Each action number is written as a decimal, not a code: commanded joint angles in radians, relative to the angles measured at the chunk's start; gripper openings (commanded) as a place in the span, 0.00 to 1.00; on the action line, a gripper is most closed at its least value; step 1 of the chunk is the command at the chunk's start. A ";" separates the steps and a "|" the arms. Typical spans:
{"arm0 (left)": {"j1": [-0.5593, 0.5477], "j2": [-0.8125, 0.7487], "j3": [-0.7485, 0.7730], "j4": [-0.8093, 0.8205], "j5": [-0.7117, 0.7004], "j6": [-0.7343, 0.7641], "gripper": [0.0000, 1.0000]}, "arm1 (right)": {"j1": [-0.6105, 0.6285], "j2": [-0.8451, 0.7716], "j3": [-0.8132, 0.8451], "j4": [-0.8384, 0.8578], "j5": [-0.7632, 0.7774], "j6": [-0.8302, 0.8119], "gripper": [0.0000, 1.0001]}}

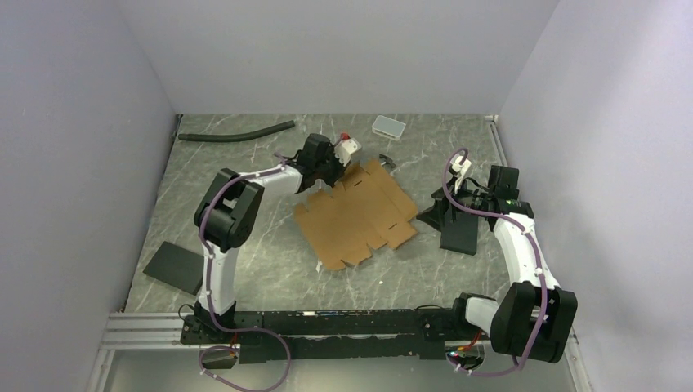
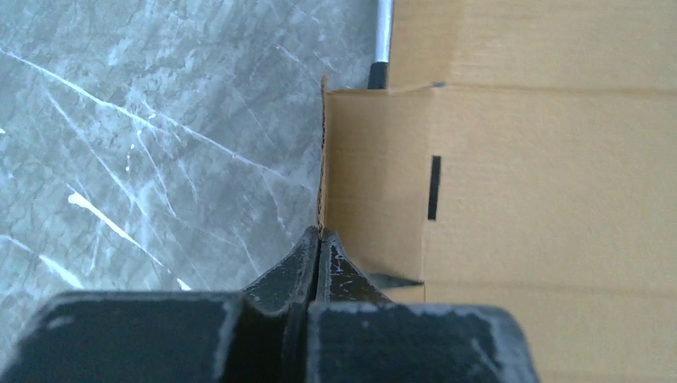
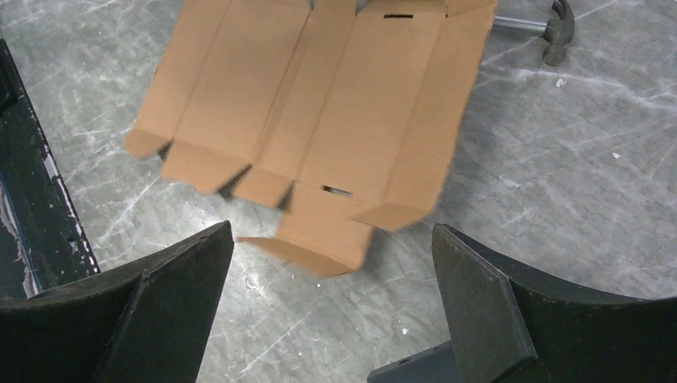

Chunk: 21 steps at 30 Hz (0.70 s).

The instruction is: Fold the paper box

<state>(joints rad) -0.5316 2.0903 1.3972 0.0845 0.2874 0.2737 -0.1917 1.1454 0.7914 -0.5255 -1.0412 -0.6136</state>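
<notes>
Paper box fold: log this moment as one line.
left gripper: shut on paper box edge flap | right gripper: open, not touching it | fold state: flat sheet, unfolded

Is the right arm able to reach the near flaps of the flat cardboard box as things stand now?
Probably yes. The right gripper is open and faces the flaps of the paper box, with only bare table between them.

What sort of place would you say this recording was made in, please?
Probably a robotics lab test cell: plain pale walls box in a marble-patterned tabletop, a left arm and right arm are mounted on a metal rail, and an unfolded paper box lies there.
</notes>
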 commanded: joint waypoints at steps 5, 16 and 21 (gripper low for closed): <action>-0.055 -0.209 -0.135 0.158 -0.116 0.019 0.00 | 0.009 0.002 0.028 0.028 -0.004 0.004 1.00; -0.161 -0.478 -0.361 0.186 -0.199 -0.044 0.00 | 0.064 0.155 0.147 -0.036 0.084 0.008 1.00; -0.209 -0.593 -0.450 0.213 -0.275 -0.079 0.00 | 0.077 0.247 0.246 -0.083 0.071 0.031 1.00</action>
<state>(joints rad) -0.7097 1.5921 0.9962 0.2329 0.0910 0.2394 -0.1272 1.3560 0.9443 -0.5766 -0.9588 -0.5968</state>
